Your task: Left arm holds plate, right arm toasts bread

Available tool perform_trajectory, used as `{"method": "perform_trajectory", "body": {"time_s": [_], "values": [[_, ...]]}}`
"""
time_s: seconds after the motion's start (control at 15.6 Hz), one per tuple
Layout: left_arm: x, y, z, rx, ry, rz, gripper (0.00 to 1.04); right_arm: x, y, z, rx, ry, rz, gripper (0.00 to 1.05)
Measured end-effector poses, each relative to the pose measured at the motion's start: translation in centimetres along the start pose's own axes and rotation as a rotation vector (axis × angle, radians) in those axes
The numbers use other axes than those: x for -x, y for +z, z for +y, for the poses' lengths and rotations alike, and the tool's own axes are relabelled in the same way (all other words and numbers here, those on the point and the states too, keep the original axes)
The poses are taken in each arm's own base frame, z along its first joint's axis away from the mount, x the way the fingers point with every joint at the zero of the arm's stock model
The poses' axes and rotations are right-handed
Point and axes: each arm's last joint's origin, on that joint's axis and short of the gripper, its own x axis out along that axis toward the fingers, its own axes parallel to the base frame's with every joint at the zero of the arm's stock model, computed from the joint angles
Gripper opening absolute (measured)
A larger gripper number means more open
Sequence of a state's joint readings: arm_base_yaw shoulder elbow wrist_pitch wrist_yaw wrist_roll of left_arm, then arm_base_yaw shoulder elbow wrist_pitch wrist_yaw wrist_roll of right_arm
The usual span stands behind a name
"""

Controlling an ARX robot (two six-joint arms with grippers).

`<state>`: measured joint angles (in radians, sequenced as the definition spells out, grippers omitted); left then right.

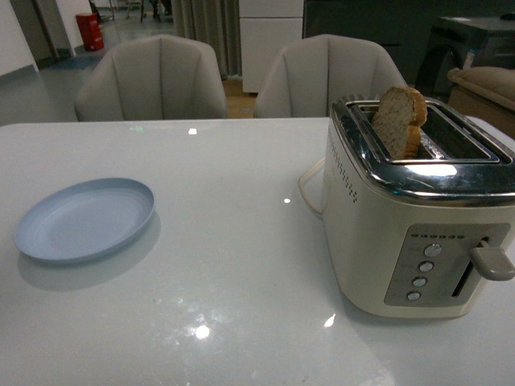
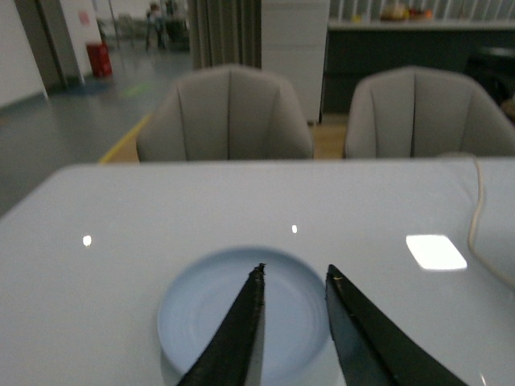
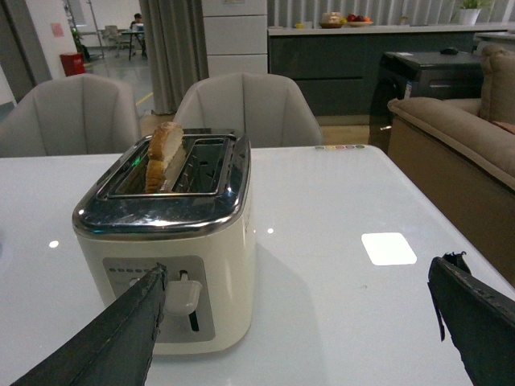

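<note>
White glossy table (image 1: 241, 241) fills the front view, ceiling lights glinting off it in several spots. On it, left side: pale blue plate (image 1: 84, 219), round, shallow, sitting flat w/ a soft shadow under its near edge. Right side, well apart from the plate: cream toaster (image 1: 414, 225) w/ chrome top, standing on the table, control panel & lever facing near-right. Pale cord (image 1: 306, 186) loops on the surface just left of the toaster, touching the tabletop. Btwn plate & toaster just bare gloss. Far edge of the table runs in front of two grey chairs (image 1: 153, 79).
</note>
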<state>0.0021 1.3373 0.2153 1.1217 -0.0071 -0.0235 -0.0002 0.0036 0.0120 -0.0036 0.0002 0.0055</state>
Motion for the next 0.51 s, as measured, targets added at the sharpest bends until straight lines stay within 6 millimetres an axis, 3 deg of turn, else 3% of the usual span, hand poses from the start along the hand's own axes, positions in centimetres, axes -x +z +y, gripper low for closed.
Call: {"method": "perform_trajectory", "body": {"time_s": [0.13,0.32,0.51], "values": [[1.7,-1.2,-0.1,-0.006,-0.009,0.062,0.05,0.0,0.0,0.0,0.0,0.0,-0.001,0.98],[3.1,0.1,0.0,-0.008,-0.009,-0.01,0.02,0.0,0.0,0.0,0.0,0.0,0.0,0.98],[4.8,-0.6,0.0,-0.009,-0.009,0.03,0.02,0.0,0.0,0.0,0.0,0.0,-0.001,0.98]]}}
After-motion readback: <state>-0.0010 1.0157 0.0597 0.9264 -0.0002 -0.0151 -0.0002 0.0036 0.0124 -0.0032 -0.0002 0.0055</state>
